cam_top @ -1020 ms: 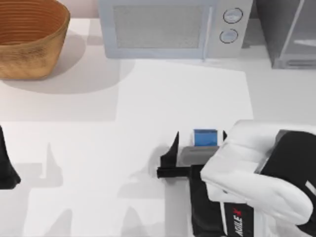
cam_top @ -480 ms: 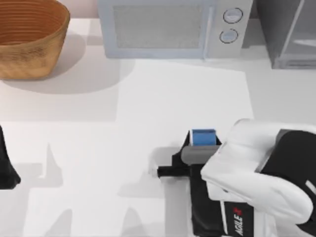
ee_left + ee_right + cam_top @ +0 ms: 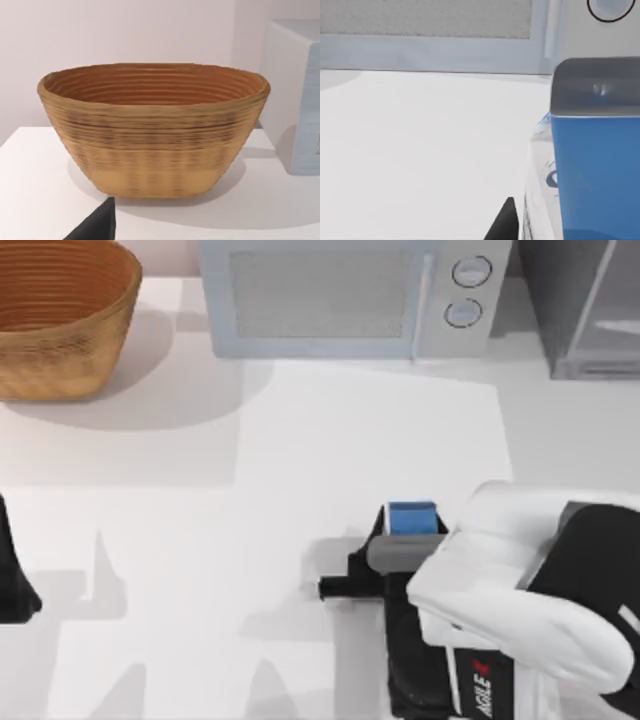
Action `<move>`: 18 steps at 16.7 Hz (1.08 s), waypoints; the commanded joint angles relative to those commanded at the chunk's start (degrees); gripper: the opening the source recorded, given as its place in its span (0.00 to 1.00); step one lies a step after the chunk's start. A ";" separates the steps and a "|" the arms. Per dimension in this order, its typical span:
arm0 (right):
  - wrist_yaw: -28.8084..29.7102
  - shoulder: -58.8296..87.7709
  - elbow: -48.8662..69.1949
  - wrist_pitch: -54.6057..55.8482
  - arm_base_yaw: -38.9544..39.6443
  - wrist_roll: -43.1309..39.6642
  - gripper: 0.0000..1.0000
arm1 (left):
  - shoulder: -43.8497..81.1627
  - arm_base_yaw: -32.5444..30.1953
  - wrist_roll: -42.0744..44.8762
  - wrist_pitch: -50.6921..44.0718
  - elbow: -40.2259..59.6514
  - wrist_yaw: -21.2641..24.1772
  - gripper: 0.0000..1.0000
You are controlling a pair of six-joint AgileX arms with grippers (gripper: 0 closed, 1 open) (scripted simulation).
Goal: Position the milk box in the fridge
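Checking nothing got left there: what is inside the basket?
The basket shows bare ribbed inner walls near its rim in the left wrist view; its floor is hidden behind the front wall.

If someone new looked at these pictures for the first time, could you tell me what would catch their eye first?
Most likely the right arm's bulky white-and-black body at the table's lower right, its right gripper closed around the small blue-topped milk box. Next would be the large woven basket at the far left corner, with the light grey microwave beside it along the back edge and the dark fridge at the far right.
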 joint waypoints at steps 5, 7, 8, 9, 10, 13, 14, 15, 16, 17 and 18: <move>0.08 1.52 0.73 -1.03 0.41 0.03 0.00 | 0.00 0.00 0.00 0.00 0.00 0.00 1.00; 0.00 0.89 0.71 -1.59 0.38 0.11 0.00 | 0.00 0.00 0.00 0.00 0.00 0.00 1.00; -0.11 -0.24 0.60 -2.56 0.32 0.17 0.00 | 0.00 0.00 0.00 0.00 0.00 0.00 1.00; -0.22 -1.83 0.38 -3.94 0.25 0.18 0.00 | 0.00 0.00 0.00 0.00 0.00 0.00 1.00; -0.30 -3.74 0.11 -5.55 0.20 0.18 0.00 | 0.00 0.00 0.00 0.00 0.00 0.00 1.00; -0.27 -9.00 -0.36 -9.93 0.23 0.32 0.00 | 0.00 0.00 0.00 0.00 0.00 0.00 1.00; -0.26 -10.58 -0.45 -11.22 0.21 0.39 0.00 | 0.00 0.00 0.00 0.00 0.00 0.00 1.00; -0.23 -12.23 -0.55 -12.53 0.17 0.46 0.00 | 0.00 0.00 0.00 0.00 0.00 0.00 1.00; -0.17 -13.88 -0.66 -13.88 0.10 0.50 0.00 | 0.00 0.00 0.00 0.00 0.00 0.00 1.00; -0.10 -15.45 -0.83 -15.27 0.03 0.51 0.00 | 0.00 0.00 0.00 0.00 0.00 0.00 1.00; -0.07 -16.95 -1.07 -16.73 -0.01 0.49 0.00 | 0.00 0.00 0.00 0.00 0.00 0.00 1.00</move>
